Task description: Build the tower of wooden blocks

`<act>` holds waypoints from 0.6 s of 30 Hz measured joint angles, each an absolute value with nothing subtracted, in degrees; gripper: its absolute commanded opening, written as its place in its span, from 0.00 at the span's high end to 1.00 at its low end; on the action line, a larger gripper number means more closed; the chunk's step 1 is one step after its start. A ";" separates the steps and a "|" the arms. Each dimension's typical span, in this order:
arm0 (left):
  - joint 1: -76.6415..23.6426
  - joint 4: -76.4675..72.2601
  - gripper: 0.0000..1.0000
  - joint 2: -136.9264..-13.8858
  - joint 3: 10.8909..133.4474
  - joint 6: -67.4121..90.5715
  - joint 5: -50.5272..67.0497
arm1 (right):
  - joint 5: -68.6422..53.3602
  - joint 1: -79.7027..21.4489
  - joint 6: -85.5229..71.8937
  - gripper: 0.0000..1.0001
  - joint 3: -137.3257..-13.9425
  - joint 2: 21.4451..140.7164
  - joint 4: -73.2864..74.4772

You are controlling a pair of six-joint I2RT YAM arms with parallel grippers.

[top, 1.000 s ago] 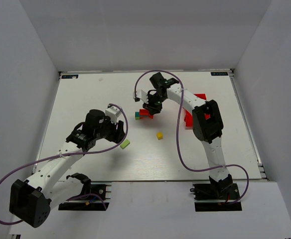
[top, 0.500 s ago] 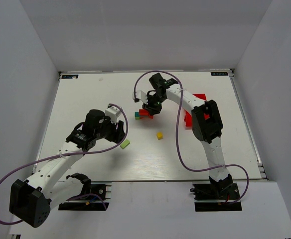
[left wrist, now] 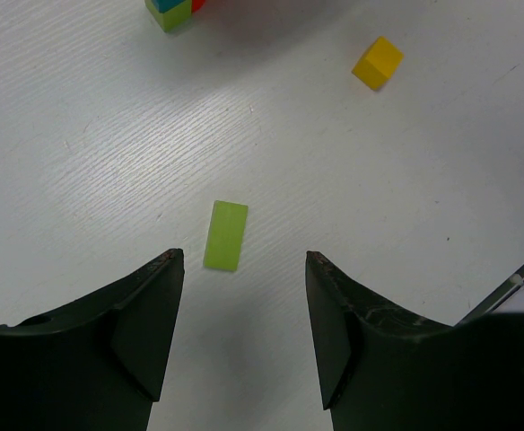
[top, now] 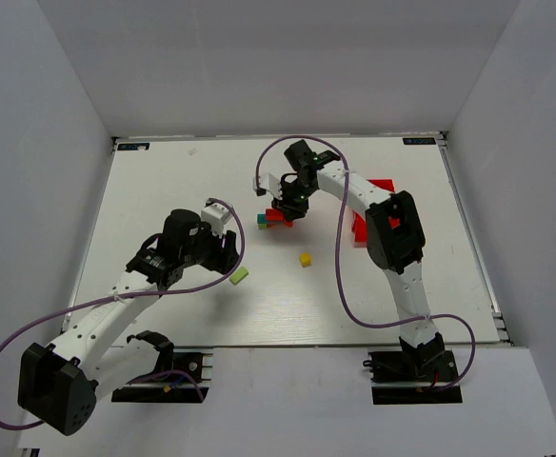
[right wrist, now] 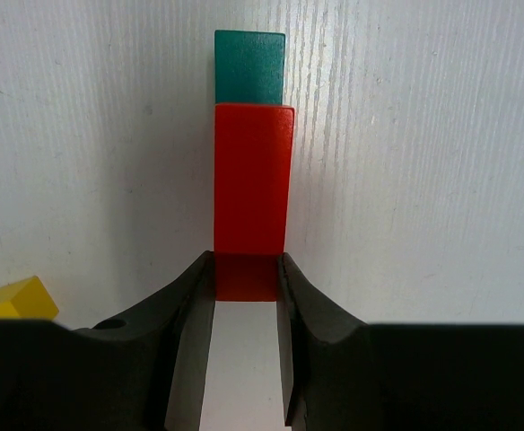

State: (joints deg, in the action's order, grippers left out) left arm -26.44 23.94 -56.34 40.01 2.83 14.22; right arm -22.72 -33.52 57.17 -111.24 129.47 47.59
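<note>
The small stack of blocks (top: 270, 219) stands at the table's middle back: a red bar (right wrist: 253, 189) with a teal block (right wrist: 249, 67) at its far end. My right gripper (right wrist: 248, 269) is shut on the near end of the red bar, and it shows over the stack in the top view (top: 290, 210). My left gripper (left wrist: 244, 260) is open and empty, hovering just short of a lime green bar (left wrist: 225, 235) that lies flat on the table (top: 238, 276). A loose yellow cube (top: 305, 258) lies between the arms and also shows in the left wrist view (left wrist: 378, 62).
A red plastic bin (top: 381, 187) sits behind the right arm, partly hidden by it. White walls close in the white table (top: 164, 190) on three sides. A purple cable loops from each arm.
</note>
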 measured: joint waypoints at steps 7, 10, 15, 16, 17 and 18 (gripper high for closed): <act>-26.44 23.94 0.33 -56.34 40.01 2.81 14.22 | -22.48 -33.52 56.99 0.47 -111.24 129.71 47.42; -26.44 23.92 0.33 -56.34 40.01 2.83 14.22 | -22.44 -33.52 56.99 0.45 -111.22 129.75 47.33; -26.44 23.92 0.33 -56.34 40.01 2.83 14.22 | -22.44 -33.52 56.88 0.33 -111.22 129.75 46.46; -26.44 23.92 0.33 -56.34 40.01 2.83 14.22 | -22.44 -33.52 56.82 0.24 -111.22 129.75 46.39; -26.44 23.92 0.33 -56.34 40.01 2.81 14.22 | -22.44 -33.52 56.80 0.10 -111.20 129.75 46.39; -26.44 23.92 0.33 -56.34 40.01 2.83 14.22 | -22.44 -33.52 56.71 0.10 -111.13 129.75 46.39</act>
